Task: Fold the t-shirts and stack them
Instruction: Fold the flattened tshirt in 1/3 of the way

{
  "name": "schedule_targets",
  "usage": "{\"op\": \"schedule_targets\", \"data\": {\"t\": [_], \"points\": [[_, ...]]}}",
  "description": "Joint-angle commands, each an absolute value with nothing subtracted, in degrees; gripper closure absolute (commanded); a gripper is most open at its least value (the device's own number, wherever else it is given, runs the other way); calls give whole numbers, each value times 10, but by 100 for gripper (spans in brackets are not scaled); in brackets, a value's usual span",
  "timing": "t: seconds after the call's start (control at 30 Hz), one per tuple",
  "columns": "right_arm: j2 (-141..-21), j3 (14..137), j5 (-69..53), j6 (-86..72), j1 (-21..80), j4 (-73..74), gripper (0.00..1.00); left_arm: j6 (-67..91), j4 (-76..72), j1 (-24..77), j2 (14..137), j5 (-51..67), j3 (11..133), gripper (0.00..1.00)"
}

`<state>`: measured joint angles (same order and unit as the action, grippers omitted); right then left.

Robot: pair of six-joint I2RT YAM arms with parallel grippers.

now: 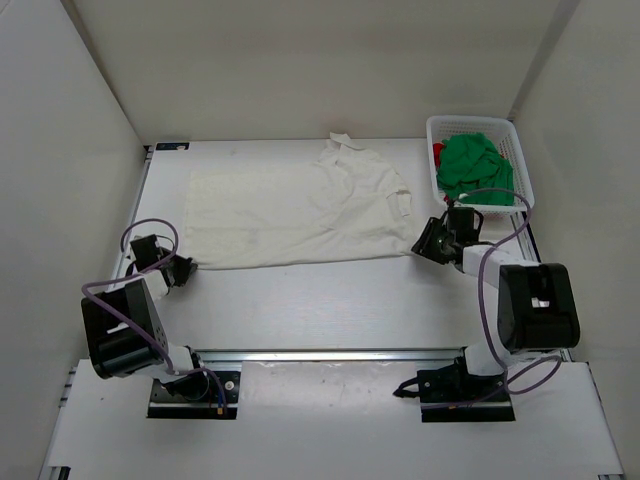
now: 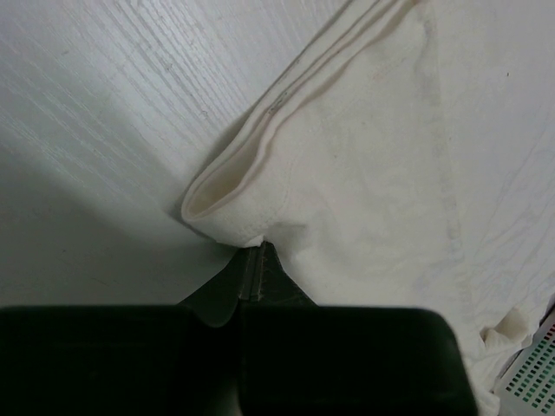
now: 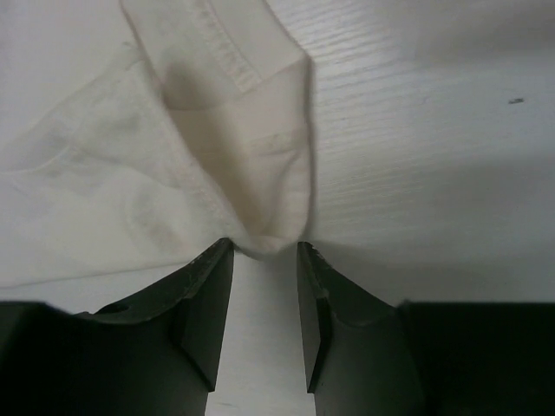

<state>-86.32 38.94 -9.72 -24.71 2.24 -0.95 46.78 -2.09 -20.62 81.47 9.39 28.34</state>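
Cream-white t-shirt [image 1: 300, 215]: one piece of plain soft cloth, spread flat on the desk [image 1: 330, 310] and reaching sideways from one pincer to the other. The surface is lightly creased and no print shows. A short sleeve lies at the edge farthest from both pincers, and the collar end points toward the right pincer [image 1: 420, 245]. The straight end lies toward the left pincer [image 1: 185, 268]. Left pincer: closed, nipping the near corner of this shirt at its very tips. In its wrist view the cloth is doubled there, and a rolled, stitched hem runs away from the tips, up and to the right. Right pincer: jaws apart and holding nothing. A rounded fold of the shirt's other near corner, with its seamed hem turned over, lies right at the mouth of the gap between the fingertips; whether it touches them cannot be told. Bare desk shows between the jaws behind it. Green t-shirt [image 1: 475, 165]: bright green and bunched in a heap, lying in the white mesh basket [image 1: 525, 170] just beyond the right pincer, well away from the left one. Red t-shirt [image 1: 438, 152]: bright red, in the same basket. Only a sliver shows at the side of the green heap nearer the cream-white t-shirt, so its shape cannot be made out.
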Motion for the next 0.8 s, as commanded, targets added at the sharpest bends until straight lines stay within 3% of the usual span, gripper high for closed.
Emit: {"op": "schedule_targets", "data": {"t": [0.0, 0.17, 0.3, 0.37, 0.5, 0.77], "points": [[-886, 395, -130, -260, 3, -82, 66, 461, -18, -201, 820, 84, 302, 100], [-929, 422, -126, -257, 4, -80, 70, 461, -18, -200, 824, 71, 304, 100], [-944, 429, -123, -264, 2, -79, 96, 457, -9, -196, 828, 66, 317, 100], [-932, 415, -110, -279, 1, -71, 100, 449, 0, -200, 824, 59, 317, 100], [-880, 374, -60, -296, 23, -44, 100, 431, 31, -193, 808, 43, 323, 100], [-719, 241, -78, -320, 15, 11, 100, 393, 108, -213, 697, 50, 280, 100]]}}
